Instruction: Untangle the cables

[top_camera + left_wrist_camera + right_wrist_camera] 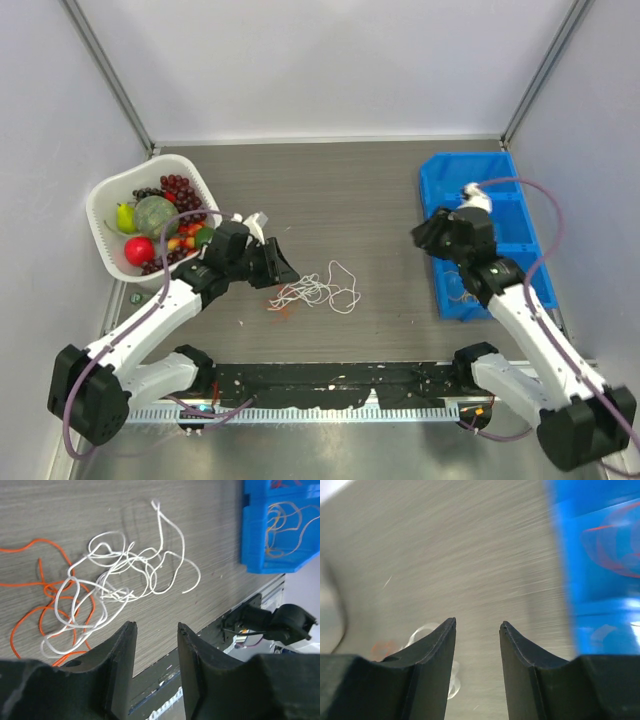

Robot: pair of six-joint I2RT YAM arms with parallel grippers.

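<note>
A tangle of white cord lies mid-table with an orange cord under its left side. In the left wrist view the white cord loops over the orange cord. My left gripper is open and empty, just left of the tangle; its fingertips hover well above the middle of the table. My right gripper is open and empty at the left edge of the blue bin. A yellow-orange cord and a red cord lie in the bin. The white cord shows blurred behind my right fingers.
A white basket of toy fruit stands at the left, behind my left arm. A black rail runs along the table's near edge. Grey walls enclose the table on three sides.
</note>
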